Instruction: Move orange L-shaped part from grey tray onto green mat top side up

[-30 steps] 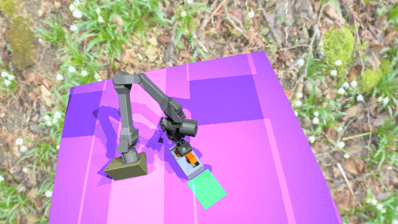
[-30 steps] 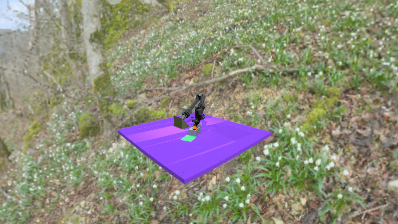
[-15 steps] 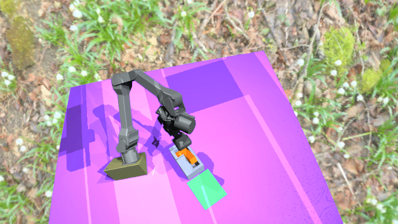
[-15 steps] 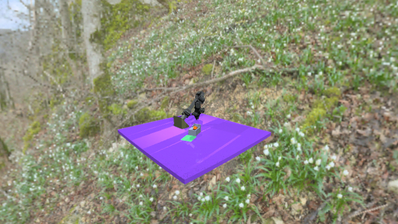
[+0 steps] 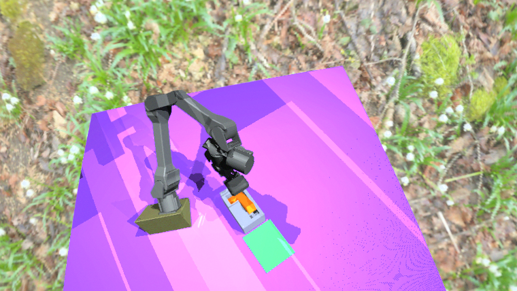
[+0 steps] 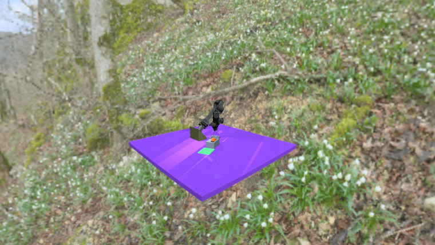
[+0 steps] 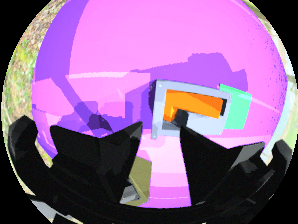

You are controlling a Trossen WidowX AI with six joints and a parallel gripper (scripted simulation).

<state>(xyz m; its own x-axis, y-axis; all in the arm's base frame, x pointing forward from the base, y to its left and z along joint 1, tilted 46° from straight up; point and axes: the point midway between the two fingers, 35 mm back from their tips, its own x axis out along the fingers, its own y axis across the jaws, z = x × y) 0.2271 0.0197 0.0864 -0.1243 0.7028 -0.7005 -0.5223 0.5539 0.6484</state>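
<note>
Seen from above, the dark robot arm (image 5: 162,144) (image 6: 208,117) rises from an olive block (image 5: 162,224) (image 6: 196,134) (image 7: 143,180) at the left of the desk (image 5: 325,217) (image 6: 218,170) (image 7: 125,45) and bends over toward the middle. Its fingers (image 5: 237,185) (image 6: 215,128) point down over the far end of the grey tray (image 5: 239,213) (image 6: 211,145) (image 7: 159,107), and the exterior view shows a gap between them and the tray. They are spread partway, with nothing pinched between them. The orange part (image 5: 246,203) (image 6: 213,139) (image 7: 195,103) is in the tray's pocket, its wider L-shaped end toward the far side and its straight end pointing toward the near side. It seems to sit tilted, with the straight end up: a bright end face shows there from above, a dark slice of pocket shows beyond it, and from outside some orange stands above the rim. How steep the tilt is, I cannot tell. The green mat (image 5: 269,246) (image 6: 206,151) (image 7: 237,110) lies flat on the desk just beside the tray's near end; the part is not on it. Broad bands of pink and purple cross the desk, and the arm casts a shadow around the tray.
</note>
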